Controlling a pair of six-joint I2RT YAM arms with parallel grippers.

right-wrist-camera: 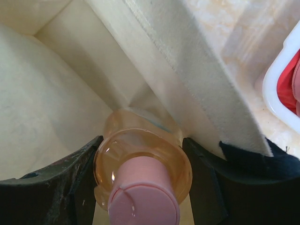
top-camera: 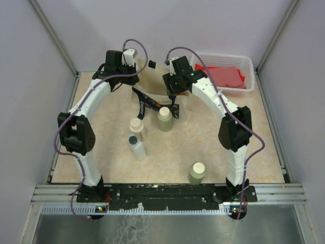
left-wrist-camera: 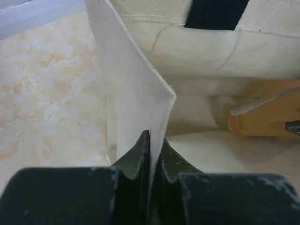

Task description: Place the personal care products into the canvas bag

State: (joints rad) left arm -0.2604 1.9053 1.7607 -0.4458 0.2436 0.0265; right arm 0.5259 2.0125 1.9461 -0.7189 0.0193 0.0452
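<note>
Marbled beige tabletop (top-camera: 213, 152), grey walls. Item: peach-pink flask (right-wrist-camera: 140, 145), clear, round, pink cap; inside the canvas bag (left-wrist-camera: 136, 93), clamped across its body by the right gripper (right-wrist-camera: 143, 161). Likely light, slick, rigid; best held across the body. Left gripper (left-wrist-camera: 151, 140) pinched on the bag's soft rim. 4 bottles (top-camera: 164, 118) wait beside the bag.

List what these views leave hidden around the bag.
- Top view: the arms cover the left and right sides of the canvas bag; part of its inside is unseen.
- Right wrist: the peach flask, held in the right gripper, has its cap cut off by the lower edge.
- Top view: the red contents of the basket are too small to identify.
</note>
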